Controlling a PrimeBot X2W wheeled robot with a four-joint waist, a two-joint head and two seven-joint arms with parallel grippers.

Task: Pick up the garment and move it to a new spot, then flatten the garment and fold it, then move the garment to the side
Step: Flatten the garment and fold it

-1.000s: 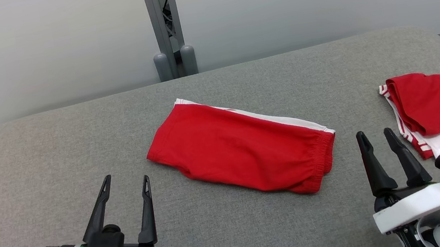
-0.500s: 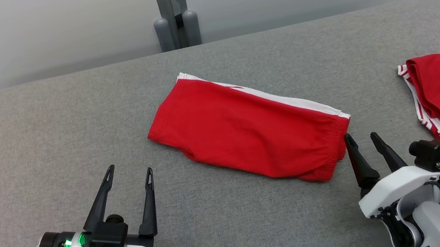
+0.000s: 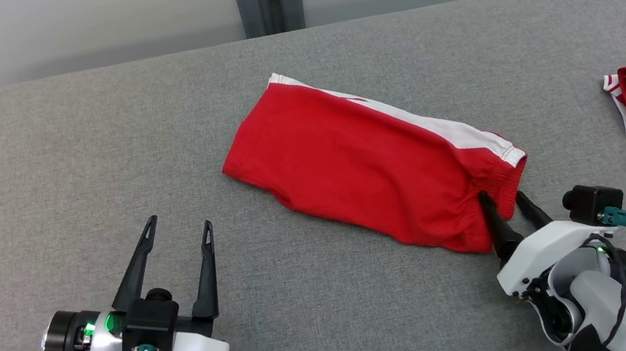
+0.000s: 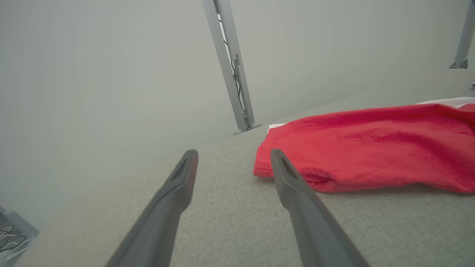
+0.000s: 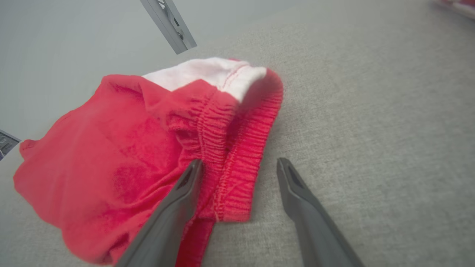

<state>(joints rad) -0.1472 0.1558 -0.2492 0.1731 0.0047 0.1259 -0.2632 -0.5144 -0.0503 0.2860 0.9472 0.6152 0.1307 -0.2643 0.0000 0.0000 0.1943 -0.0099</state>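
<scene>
One grey table (image 3: 39,146) holds shorts (image 3: 366,162) — pale wall (image 3: 83,24) behind.

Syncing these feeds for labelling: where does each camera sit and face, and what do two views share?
Head view: on the head, facing forward and down at the grey table; left pincer lower left, right pincer lower right.
Left wrist view: on the left wrist, low along its open fingers toward the leg hem of the red shorts.
Right wrist view: on the right wrist, down its fingers at the waistband.
Shared: every view shows the shorts.
</scene>
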